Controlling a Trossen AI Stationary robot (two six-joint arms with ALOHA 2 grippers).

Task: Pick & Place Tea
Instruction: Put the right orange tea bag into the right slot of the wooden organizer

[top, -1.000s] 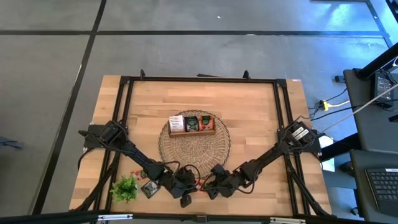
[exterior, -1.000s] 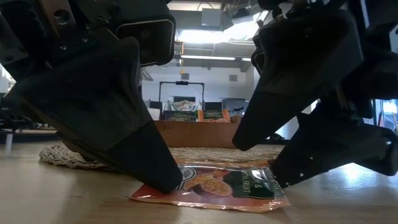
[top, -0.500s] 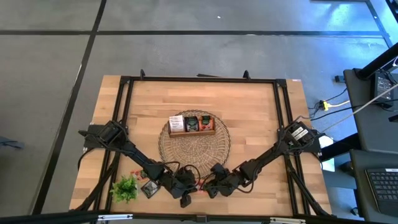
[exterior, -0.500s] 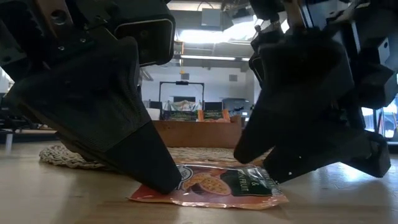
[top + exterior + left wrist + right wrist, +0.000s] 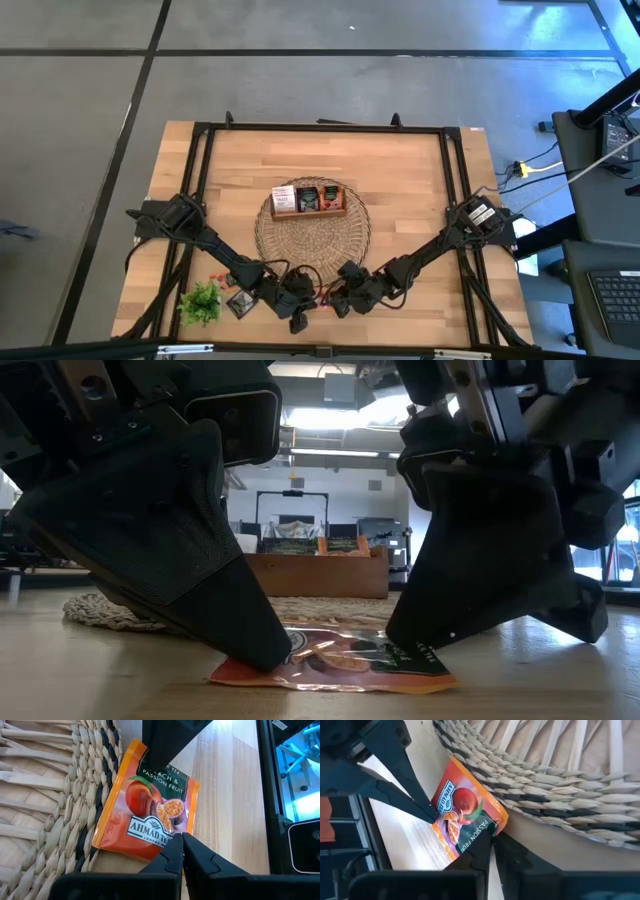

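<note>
Tea sachet: orange peach and passion fruit sachet lies flat on the wooden table, at the near rim of the round wicker mat.
Left gripper: left gripper has its fingers pressed together, tips down on one end of the sachet.
Right gripper: right gripper has its fingers nearly together at the sachet's opposite edge; whether they pinch it cannot be told.
Tray: wooden tray holding sachets sits on the mat's far side.
Plant sprig: green plant sprig lies beside the left arm.

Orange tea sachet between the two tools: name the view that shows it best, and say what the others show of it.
The left wrist view: the orange tea sachet lies face up, its label readable, beside the wicker mat. The right wrist view shows it angled and partly covered. The low view shows its printed face only partly, at a low slant. The high view hides nearly all of it.
</note>
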